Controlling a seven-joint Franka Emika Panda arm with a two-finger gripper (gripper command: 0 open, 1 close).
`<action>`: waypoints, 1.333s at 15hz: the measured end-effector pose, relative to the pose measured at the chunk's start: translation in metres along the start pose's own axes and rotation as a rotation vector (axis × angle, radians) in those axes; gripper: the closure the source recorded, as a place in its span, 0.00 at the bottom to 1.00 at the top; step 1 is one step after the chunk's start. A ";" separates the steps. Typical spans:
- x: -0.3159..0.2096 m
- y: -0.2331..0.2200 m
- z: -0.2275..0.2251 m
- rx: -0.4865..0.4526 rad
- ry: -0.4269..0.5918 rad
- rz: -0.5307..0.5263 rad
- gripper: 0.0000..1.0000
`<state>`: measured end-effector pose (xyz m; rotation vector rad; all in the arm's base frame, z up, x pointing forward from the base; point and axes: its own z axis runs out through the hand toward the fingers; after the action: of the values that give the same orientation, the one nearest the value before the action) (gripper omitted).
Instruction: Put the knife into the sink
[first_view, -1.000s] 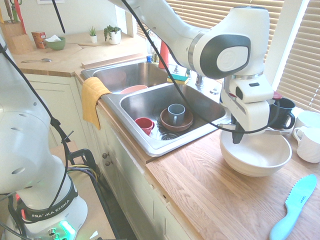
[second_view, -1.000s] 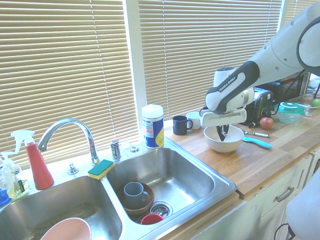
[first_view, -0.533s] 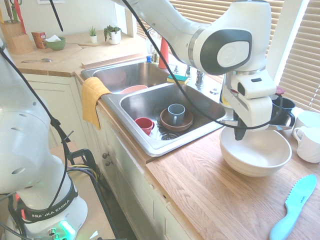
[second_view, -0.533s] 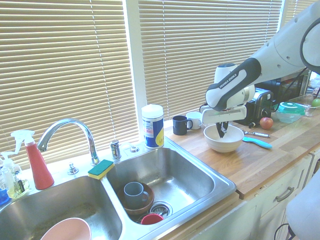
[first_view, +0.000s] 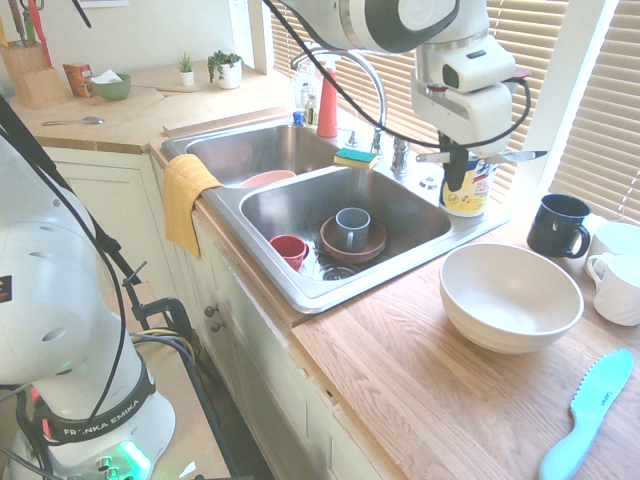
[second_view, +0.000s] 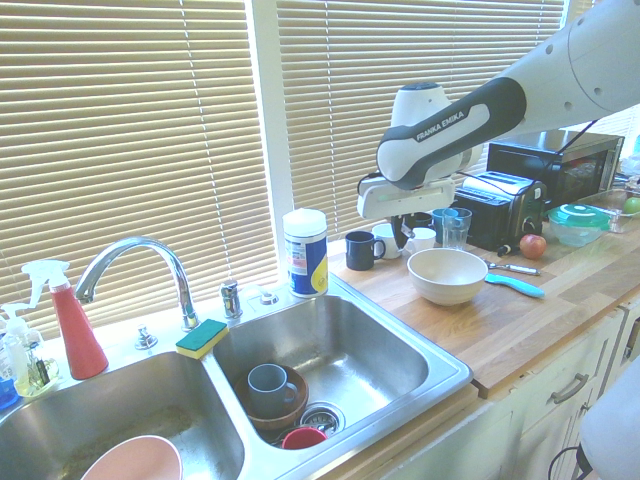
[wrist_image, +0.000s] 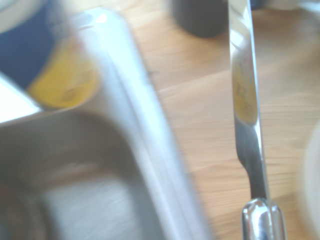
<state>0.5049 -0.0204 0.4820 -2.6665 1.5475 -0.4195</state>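
The knife (first_view: 520, 156), slim and silvery, hangs level in the air with my gripper (first_view: 455, 178) shut on it near its middle. It is held high above the wooden counter at the sink's (first_view: 300, 290) far right corner, in front of a blue and yellow canister (first_view: 470, 192). The wrist view shows the knife's blade (wrist_image: 245, 100) over wood, with the sink's steel rim (wrist_image: 145, 150) beside it. In the second exterior view my gripper (second_view: 402, 234) hangs between the sink (second_view: 440, 365) and the white bowl (second_view: 446, 275); the knife is hard to make out there.
The near basin holds a grey mug in a brown bowl (first_view: 352, 230) and a red cup (first_view: 290, 248). A white bowl (first_view: 510, 297), a black mug (first_view: 558, 225) and a teal plastic knife (first_view: 590, 410) are on the counter. The faucet (second_view: 140, 260) curves over the far basin.
My gripper has risen out of the white bowl with the knife and travelled toward the sink, reaching the basin's corner by the canister.
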 end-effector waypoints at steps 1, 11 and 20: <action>-0.023 -0.012 0.002 0.002 -0.007 -0.037 1.00; -0.180 -0.023 0.126 -0.009 -0.075 -0.204 1.00; -0.214 -0.004 0.246 -0.066 -0.085 -0.207 1.00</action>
<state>0.4689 0.1385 0.1994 -2.8657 1.2914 -0.2608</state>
